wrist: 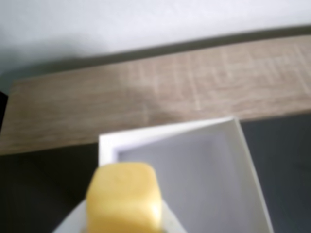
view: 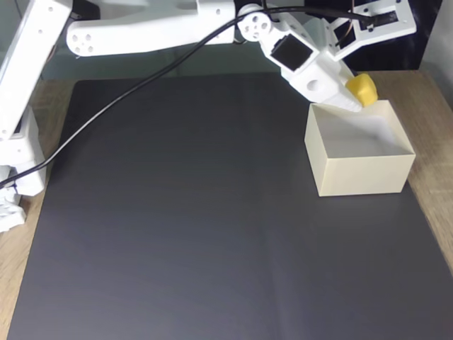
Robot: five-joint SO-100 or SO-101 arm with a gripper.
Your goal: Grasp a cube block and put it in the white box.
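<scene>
Wrist view first: we see the cube block (wrist: 124, 198), yellow and blurred, low in the frame and in front of the white box (wrist: 243, 165), whose pale inside opens behind it; a white finger (wrist: 73, 221) shows beside the cube's base, though the picture is too soft for us to judge contact; beyond lies the wooden table (wrist: 160, 92). Fixed view next: we find the gripper (view: 359, 96) pinching the cube block (view: 362, 88) above the back rim of the white box (view: 359, 173); the box stands at the right edge of the black mat (view: 184, 212); the white arm (view: 163, 32) reaches across from the left.
</scene>
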